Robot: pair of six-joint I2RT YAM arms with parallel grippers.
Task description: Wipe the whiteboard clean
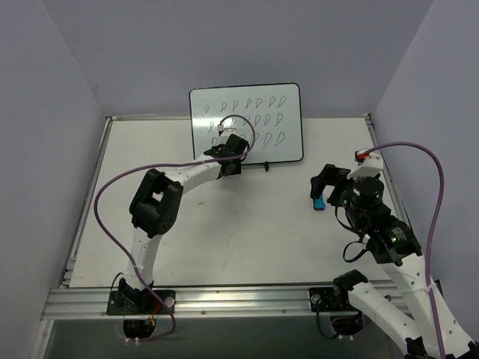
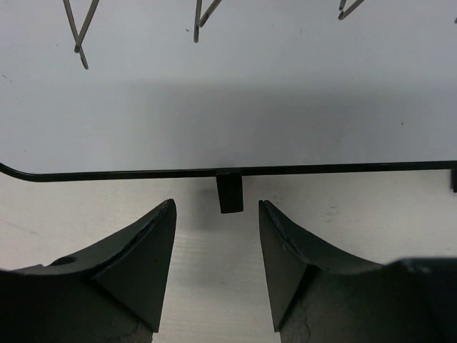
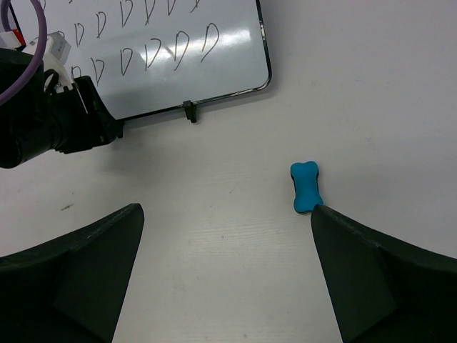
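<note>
The whiteboard stands upright at the back of the table, black-framed on two small feet, covered with rows of dark scribbles. It also shows in the left wrist view and the right wrist view. My left gripper is open and empty right in front of the board's lower edge, its jaws either side of one black foot. A small blue eraser lies flat on the table at the right. My right gripper is open and empty above it; the eraser sits by the right fingertip.
The left arm's wrist and purple cable are at the board's lower left corner. Grey walls close in the table on three sides. A metal rail runs along the near edge.
</note>
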